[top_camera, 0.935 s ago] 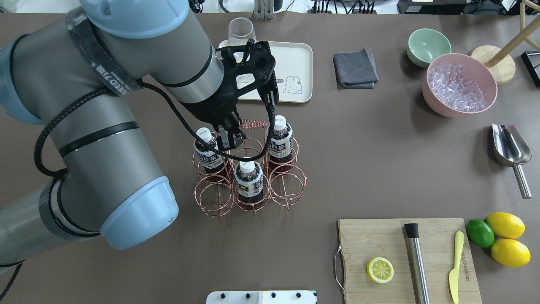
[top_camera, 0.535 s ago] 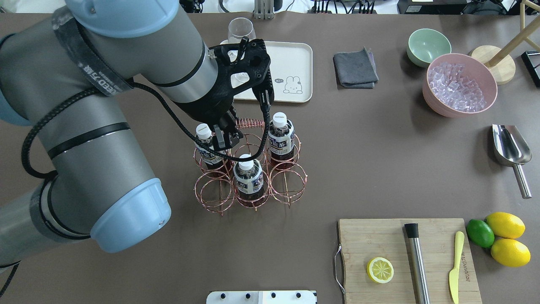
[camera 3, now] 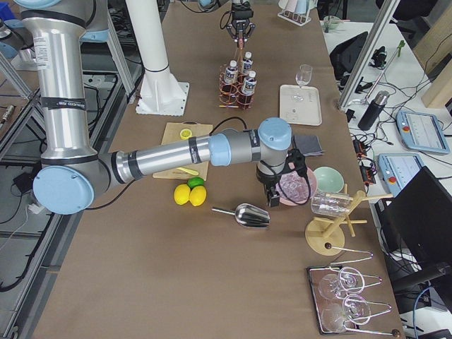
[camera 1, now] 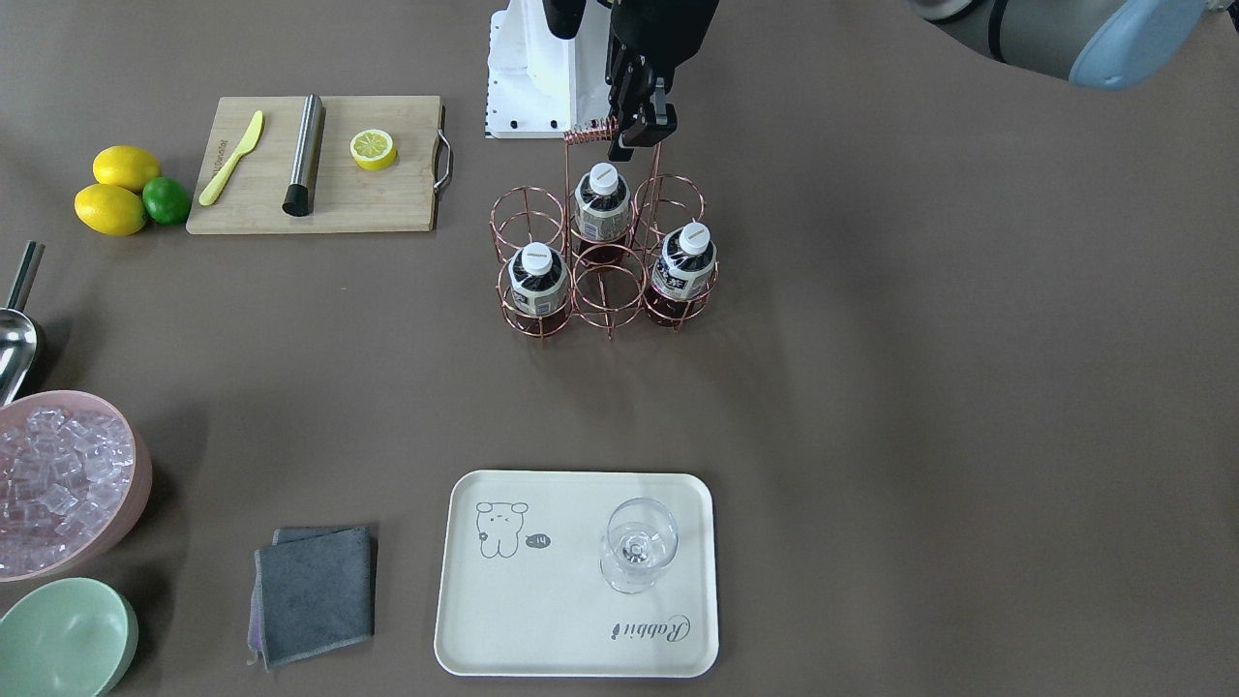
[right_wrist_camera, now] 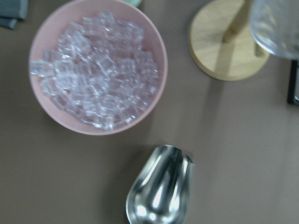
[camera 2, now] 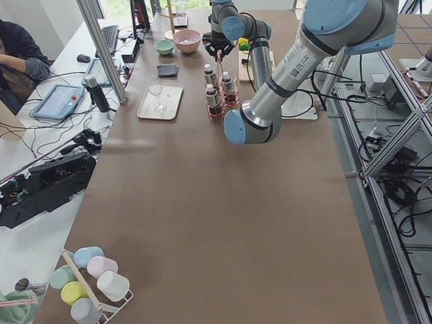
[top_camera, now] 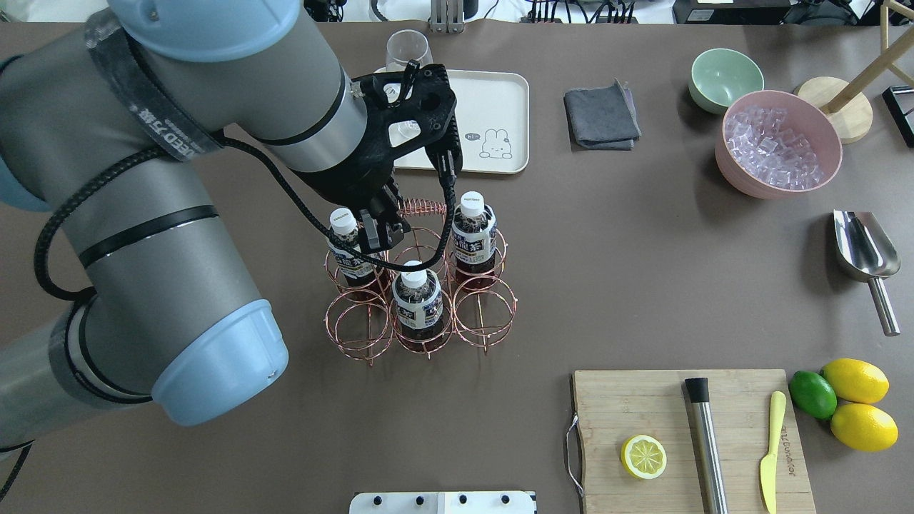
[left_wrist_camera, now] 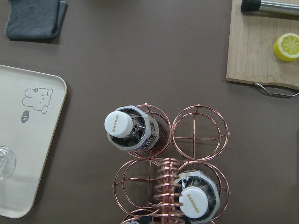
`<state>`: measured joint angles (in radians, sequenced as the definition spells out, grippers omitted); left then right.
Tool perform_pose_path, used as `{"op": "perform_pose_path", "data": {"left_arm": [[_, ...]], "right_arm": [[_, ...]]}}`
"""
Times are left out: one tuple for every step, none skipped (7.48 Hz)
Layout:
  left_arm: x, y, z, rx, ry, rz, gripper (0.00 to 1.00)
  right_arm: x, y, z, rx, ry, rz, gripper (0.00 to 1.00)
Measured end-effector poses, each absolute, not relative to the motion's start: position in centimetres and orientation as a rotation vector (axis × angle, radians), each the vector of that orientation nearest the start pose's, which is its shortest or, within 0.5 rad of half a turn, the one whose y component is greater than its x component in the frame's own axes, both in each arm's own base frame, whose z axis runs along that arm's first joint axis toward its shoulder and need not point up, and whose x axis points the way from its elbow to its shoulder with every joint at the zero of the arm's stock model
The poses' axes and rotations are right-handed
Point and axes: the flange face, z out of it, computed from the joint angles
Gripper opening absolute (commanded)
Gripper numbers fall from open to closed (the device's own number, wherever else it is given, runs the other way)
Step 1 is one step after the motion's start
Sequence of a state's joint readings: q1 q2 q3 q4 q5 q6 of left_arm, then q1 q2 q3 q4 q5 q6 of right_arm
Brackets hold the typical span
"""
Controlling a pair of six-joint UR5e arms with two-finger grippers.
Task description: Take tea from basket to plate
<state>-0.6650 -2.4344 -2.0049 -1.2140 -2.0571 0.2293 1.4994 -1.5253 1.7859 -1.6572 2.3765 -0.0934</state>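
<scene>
The copper wire basket [top_camera: 485, 314] stands mid-table and holds three tea bottles: one far right [top_camera: 473, 228], one far left [top_camera: 345, 246], one in the front middle [top_camera: 418, 300]. They also show in the front view [camera 1: 602, 203] and the left wrist view [left_wrist_camera: 131, 130]. My left gripper [top_camera: 413, 203] is above the basket, its fingers closed on the coiled handle [top_camera: 423, 208]. The cream plate [top_camera: 500, 100] lies beyond the basket. My right gripper [camera 3: 272, 192] hovers by the ice bowl; I cannot tell if it is open or shut.
A wine glass [camera 1: 637, 552] stands on the plate. A grey cloth [top_camera: 601, 118], a green bowl [top_camera: 725, 78], a pink ice bowl [top_camera: 735, 171] and a metal scoop [top_camera: 864, 253] lie to the right. A cutting board [top_camera: 643, 400] with a lemon half, muddler and knife is near right.
My left gripper has moved a little left and toward the far side, still closed on the handle. The basket with its bottles has shifted slightly the same way.
</scene>
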Motion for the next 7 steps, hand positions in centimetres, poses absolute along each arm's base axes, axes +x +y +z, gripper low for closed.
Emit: {"op": "perform_pose_path", "data": {"left_arm": [[38.6, -41.3, 3.2, 0.775, 0.785, 1.256, 0.00], [38.6, -41.3, 3.3, 0.775, 0.784, 1.257, 0.00], [38.6, -41.3, 3.3, 0.775, 0.783, 1.258, 0.00], [38.6, -41.4, 3.3, 0.774, 0.782, 1.259, 0.00], [38.6, -41.4, 3.3, 0.774, 0.782, 1.258, 0.00], [38.6, -41.5, 3.4, 0.775, 0.780, 1.257, 0.00], [38.5, -41.5, 3.4, 0.775, 0.779, 1.256, 0.00]], "right_arm": [[0.3, -52.6, 49.3, 0.244, -0.834, -0.290, 1.00], [-1.9, -53.5, 45.2, 0.324, -0.855, -0.349, 1.00], [-4.2, -53.9, 41.7, 0.423, -0.882, -0.378, 0.99], [-6.8, -53.7, 38.8, 0.522, -0.931, -0.351, 0.99], [-9.8, -53.3, 36.4, 0.616, -0.991, -0.309, 0.99], [-13.1, -52.5, 34.5, 0.695, -1.044, -0.271, 0.99], [-16.6, -51.7, 32.9, 0.771, -1.080, -0.248, 0.99]]}}
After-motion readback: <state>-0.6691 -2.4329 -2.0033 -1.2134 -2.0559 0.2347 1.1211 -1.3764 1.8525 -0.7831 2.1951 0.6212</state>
